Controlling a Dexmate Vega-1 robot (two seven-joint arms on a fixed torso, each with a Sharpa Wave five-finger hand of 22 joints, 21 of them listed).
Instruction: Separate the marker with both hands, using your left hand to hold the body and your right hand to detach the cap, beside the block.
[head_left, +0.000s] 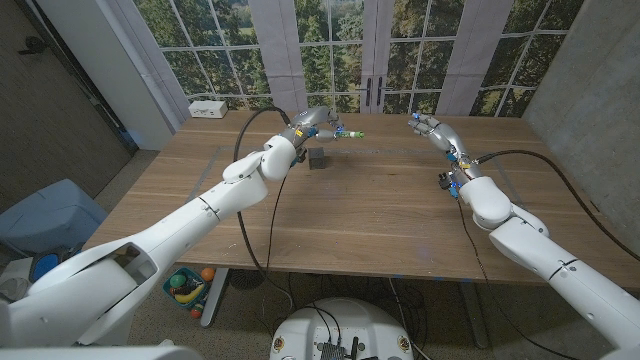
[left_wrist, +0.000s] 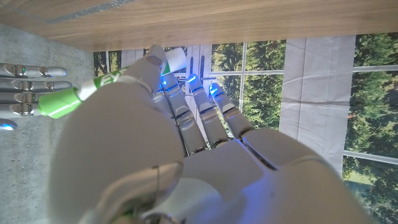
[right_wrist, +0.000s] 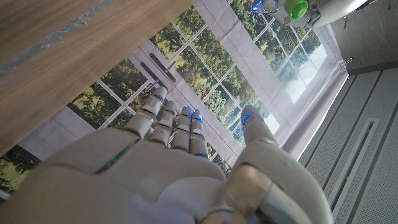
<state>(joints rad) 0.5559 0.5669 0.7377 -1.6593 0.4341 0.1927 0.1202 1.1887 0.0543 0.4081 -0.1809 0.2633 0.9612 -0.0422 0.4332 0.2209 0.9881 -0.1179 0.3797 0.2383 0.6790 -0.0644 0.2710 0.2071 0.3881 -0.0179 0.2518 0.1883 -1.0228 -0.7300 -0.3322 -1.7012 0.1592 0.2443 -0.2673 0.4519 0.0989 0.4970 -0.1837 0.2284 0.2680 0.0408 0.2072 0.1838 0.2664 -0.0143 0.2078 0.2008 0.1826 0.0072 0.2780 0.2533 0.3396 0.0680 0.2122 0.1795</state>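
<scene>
1. We saw the marker (head_left: 348, 133) held above the far part of the tabletop (head_left: 360, 210), clear of the wood, lying roughly level and pointing toward the right hand (head_left: 428, 127).
2. It had a white body with green lettering and a bright green cap; in the left wrist view the marker (left_wrist: 93, 90) ran between the thumb and the fingertips, cap outward.
3. The left hand (head_left: 318, 124) gripped the body, pinched between thumb and fingertips.
4. A small dark block (head_left: 317, 157) sat on the tabletop just beneath and beside that hand.
5. The right hand held nothing; its fingers (right_wrist: 163, 115) were spread, well apart from the cap.
</scene>
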